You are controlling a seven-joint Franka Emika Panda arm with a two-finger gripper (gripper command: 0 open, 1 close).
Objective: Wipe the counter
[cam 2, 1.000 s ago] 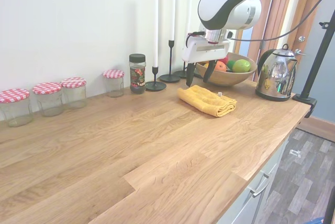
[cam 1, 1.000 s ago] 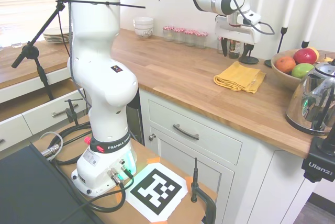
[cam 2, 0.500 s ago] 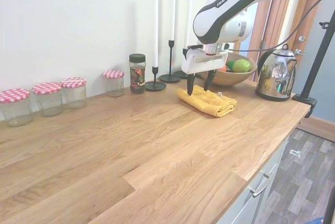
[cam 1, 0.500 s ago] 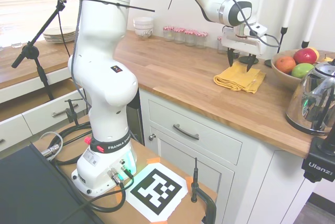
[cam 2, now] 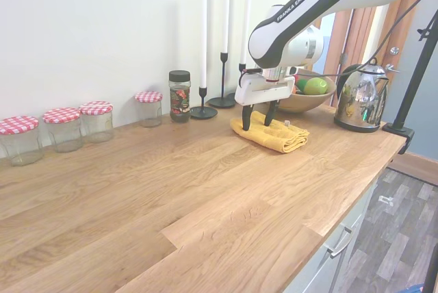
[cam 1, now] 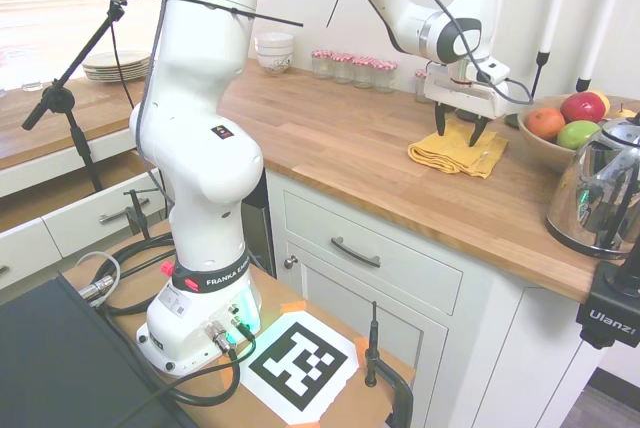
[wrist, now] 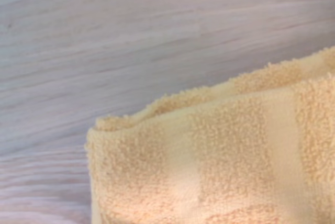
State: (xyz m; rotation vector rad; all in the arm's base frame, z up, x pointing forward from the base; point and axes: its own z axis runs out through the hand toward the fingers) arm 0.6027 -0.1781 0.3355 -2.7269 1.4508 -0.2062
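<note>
- Along the wall runs the counter (cam 2: 205, 190), a long warm-brown butcher-block top. In the second exterior view its plank strips and long axis go from the near left out to the far right end, and in the first exterior view it sits on white panelled cabinets (cam 1: 390, 278) with bar handles.
- Toward that far end a folded yellow towel (cam 2: 272, 133) lies flat on the wood. Up close in the wrist view you can see the terry loops and one folded corner on the grain.
- Right over the towel's wall-side edge is the gripper (cam 2: 257, 119), pointing straight down. Its two dark fingers (cam 2: 246, 118) are spread apart with nothing between them, tips right at the cloth; can't tell if they're actually touching it.
- Just past the towel there's a bowl of fruit (cam 1: 560, 128) and a shiny kettle (cam 2: 358, 96) at the counter's end.
- Against the wall: black candlesticks (cam 2: 203, 111) with white candles, a dark-lidded spice jar (cam 2: 179, 96), then a row of jars with red checked lids (cam 2: 65, 127) further left.
- First exterior view also shows stacked white bowls (cam 1: 275, 51) at the far corner.
</note>
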